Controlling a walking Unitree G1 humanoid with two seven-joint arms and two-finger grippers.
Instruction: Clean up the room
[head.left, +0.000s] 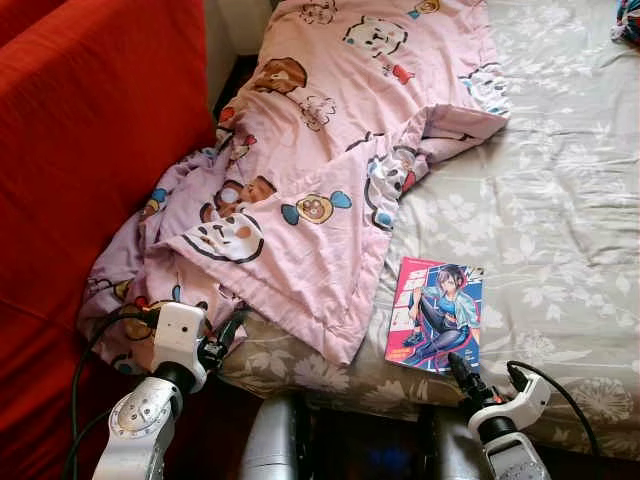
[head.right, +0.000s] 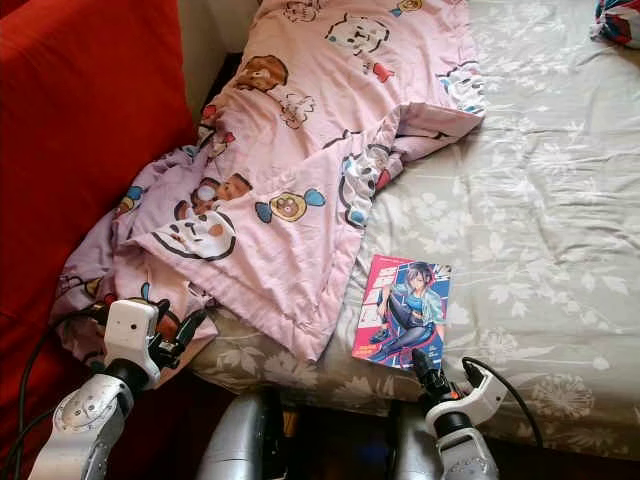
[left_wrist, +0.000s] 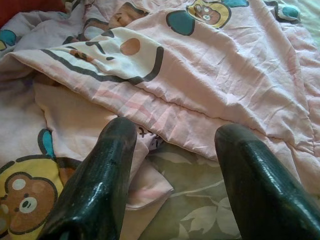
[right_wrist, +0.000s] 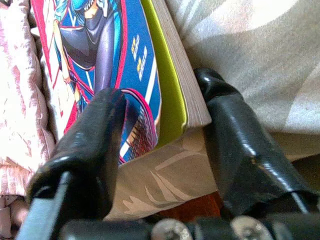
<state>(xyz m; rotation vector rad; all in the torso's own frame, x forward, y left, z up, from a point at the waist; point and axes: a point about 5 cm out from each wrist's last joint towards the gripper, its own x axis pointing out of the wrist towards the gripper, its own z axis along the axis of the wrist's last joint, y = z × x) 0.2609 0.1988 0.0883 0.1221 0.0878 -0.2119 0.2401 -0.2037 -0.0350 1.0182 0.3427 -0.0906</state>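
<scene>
- Pink blanket (head.left: 330, 150) lies crumpled over the grey sheet (head.left: 560, 200), beside red fabric (head.left: 90, 130).
- Book (head.left: 436, 314) lies on the sheet near the bed's front edge.
- Right gripper (right_wrist: 165, 145) straddles the book's near corner, jaws open.
- Left gripper (left_wrist: 170, 165), jaws open, at the blanket's edge.

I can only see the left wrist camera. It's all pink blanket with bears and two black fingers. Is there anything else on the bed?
Observer: Yes. A comic book with a drawn character on its cover lies on the grey flowered bedsheet, beside the pink blanket.
Operator: Is the other hand doing something?
Observer: The right gripper is at the book's near corner, one finger over the cover and one against the page edge.
Operator: Has it lifted it?
Observer: No, the book lies flat on the sheet.
Operator: What's next to the bed?
Observer: A red sofa on the robot's left, with the blanket spilling against it.
</scene>
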